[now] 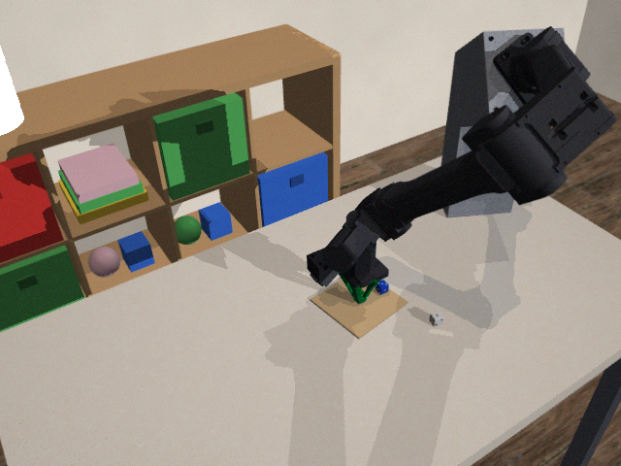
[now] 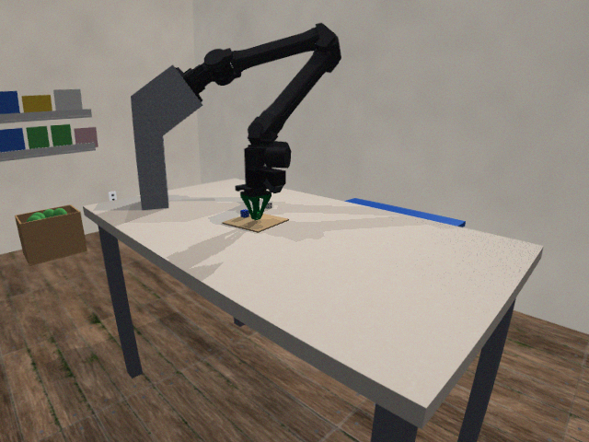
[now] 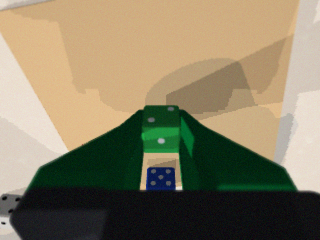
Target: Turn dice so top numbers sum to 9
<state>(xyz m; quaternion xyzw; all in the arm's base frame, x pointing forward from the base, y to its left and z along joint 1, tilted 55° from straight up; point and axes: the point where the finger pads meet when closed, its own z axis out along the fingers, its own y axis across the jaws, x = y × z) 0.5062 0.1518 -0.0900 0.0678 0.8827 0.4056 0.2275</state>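
In the wrist view, the claw's black housing (image 3: 165, 215) hides the lower part of the blue die (image 3: 160, 178), and the left edge crops the white die (image 3: 7, 210).

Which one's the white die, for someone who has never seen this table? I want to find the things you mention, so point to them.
On the pale tabletop (image 1: 200, 371) (image 2: 361, 266), find the tan square mat (image 1: 358, 320) (image 2: 259, 226) (image 3: 150, 45) under the gripper (image 1: 360, 299) (image 2: 256, 216) (image 3: 161, 118). The white die (image 1: 436, 319) (image 2: 269, 205) (image 3: 9, 205) sits just off that mat. It has dark pips; the blue die (image 1: 382, 286) (image 2: 244, 213) (image 3: 160, 178) and green die (image 3: 161, 140) have pale ones.
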